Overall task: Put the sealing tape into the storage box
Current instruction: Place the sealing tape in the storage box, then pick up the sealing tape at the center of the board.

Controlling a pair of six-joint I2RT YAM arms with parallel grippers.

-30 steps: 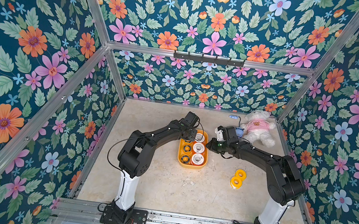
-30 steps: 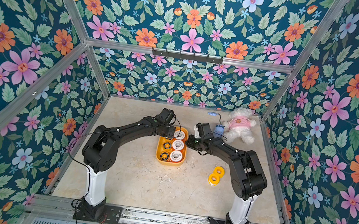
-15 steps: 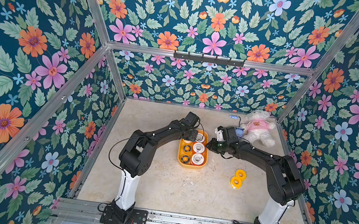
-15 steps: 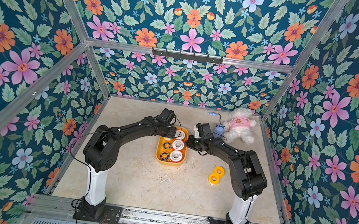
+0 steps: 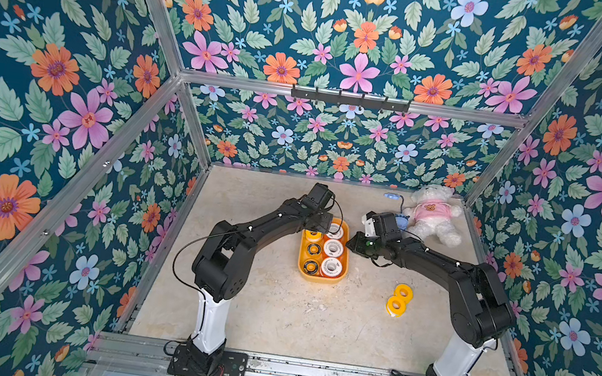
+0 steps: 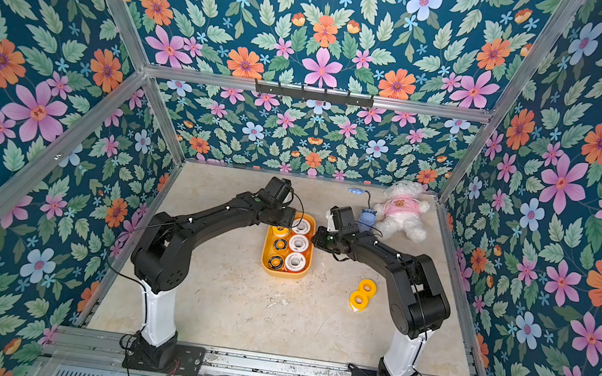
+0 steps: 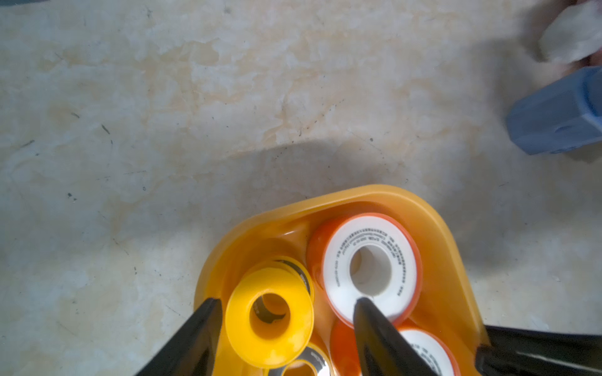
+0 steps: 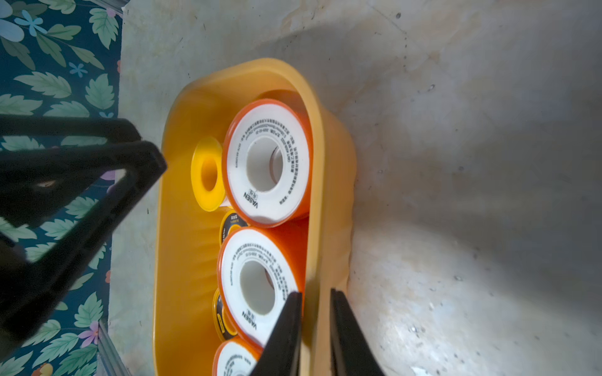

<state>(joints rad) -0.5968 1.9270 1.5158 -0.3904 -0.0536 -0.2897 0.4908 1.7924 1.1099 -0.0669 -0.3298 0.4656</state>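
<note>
Since a second ago almost nothing has moved; both arms stay at the storage box [image 7: 433, 228]. My left gripper [image 7: 285, 302] is released, with a yellow sealing-tape roll [image 7: 237, 325] lying between its fingers inside the box. My right gripper [image 8: 316, 293] narrowly straddles the box wall; I cannot tell whether it pinches. Well apart from both lie two yellow rolls [image 5: 389, 304].

In both top views the left arm [image 5: 266, 224] covers the left jaws and the end of the storage box [image 5: 320, 278] beneath them. Between those jaws the yellow roll [image 7: 268, 320] hides most of a black-and-yellow ring [image 7: 302, 276]. Whether the right jaws pinch the box's wall cannot be told.
</note>
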